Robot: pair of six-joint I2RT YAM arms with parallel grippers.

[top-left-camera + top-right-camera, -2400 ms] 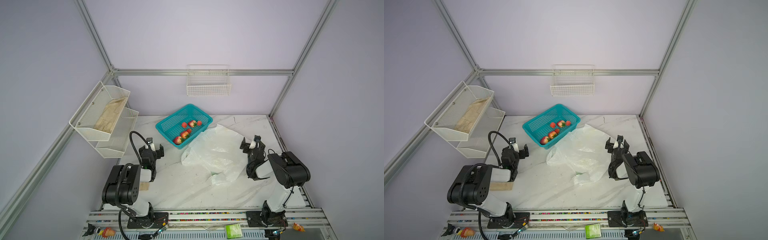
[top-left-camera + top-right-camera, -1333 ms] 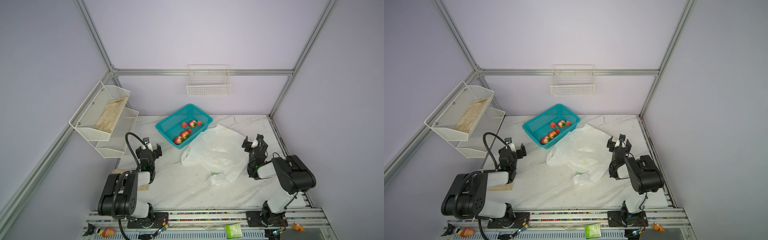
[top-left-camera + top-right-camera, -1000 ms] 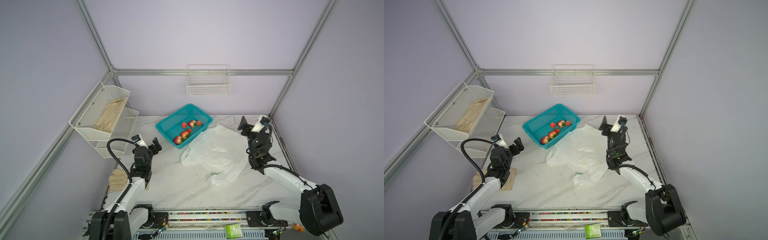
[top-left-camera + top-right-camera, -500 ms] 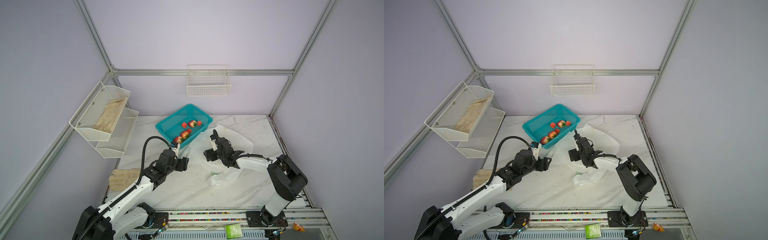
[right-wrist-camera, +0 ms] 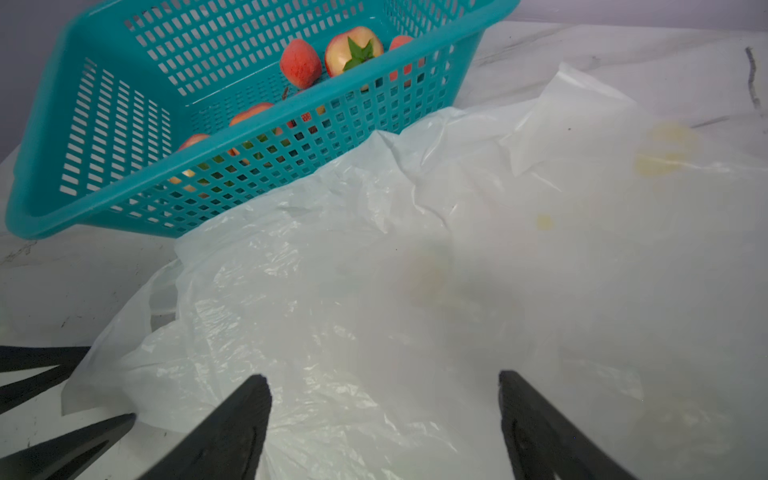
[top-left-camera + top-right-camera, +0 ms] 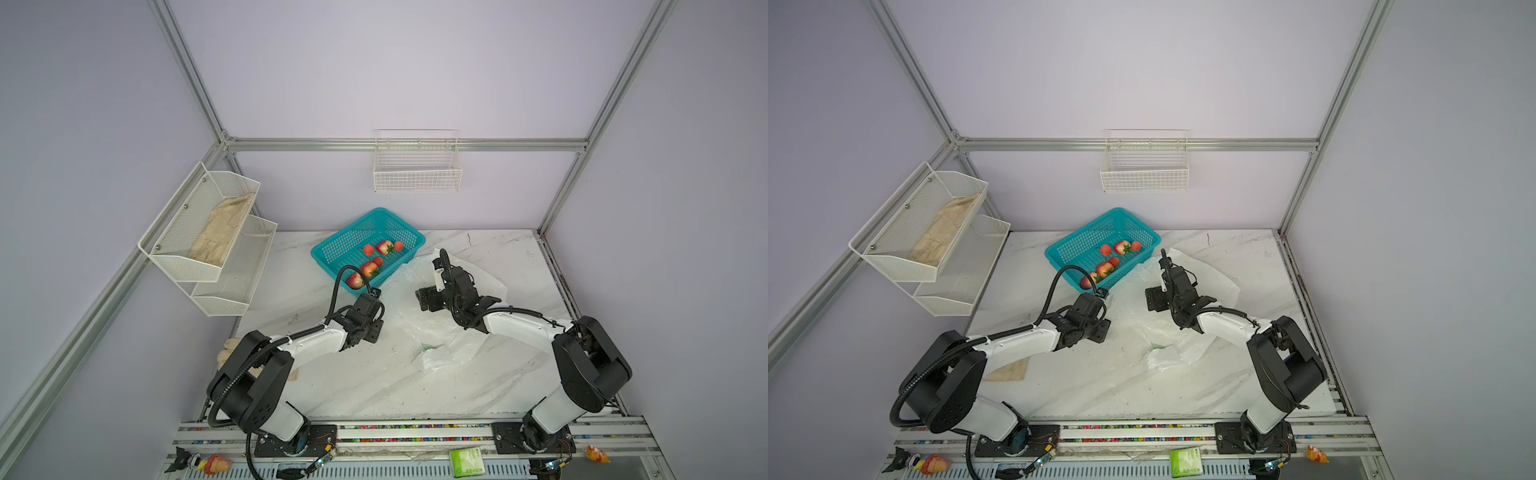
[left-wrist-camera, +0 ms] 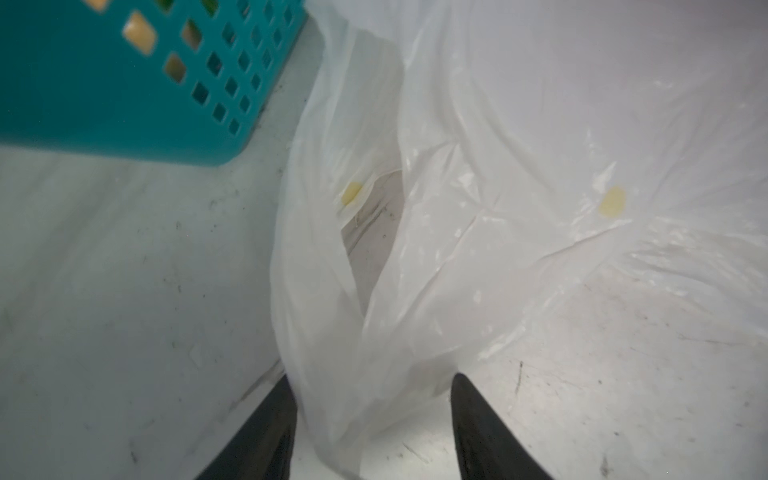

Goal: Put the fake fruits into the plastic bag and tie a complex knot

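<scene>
- Clock directions are read in both top views, with twelve toward the back wall and the dial centred on the marble table (image 6: pixel 353 386).
- The plastic bag (image 6: pixel 440 347) lies crumpled and mostly flat on the table, from the centre out toward two o'clock. Its far edge comes up against the near long wall of the teal basket (image 6: pixel 345 249).
- The basket sits at twelve o'clock, and six fake fruits lie inside it, gathered toward its three-o'clock end.
- The left gripper (image 7: pixel 372 378) is low at the bag's nine-o'clock edge, just at six o'clock of the basket's near corner. Its jaws stand apart, and a twisted strip of the bag runs between them and reaches both fingers (image 7: pixel 266 432).
- The right gripper (image 5: pixel 384 376) hangs over the bag's twelve-o'clock part, at three o'clock of the left gripper. Its jaws are spread wide above the crinkled sheet.
- The two grippers are near each other but apart.
</scene>
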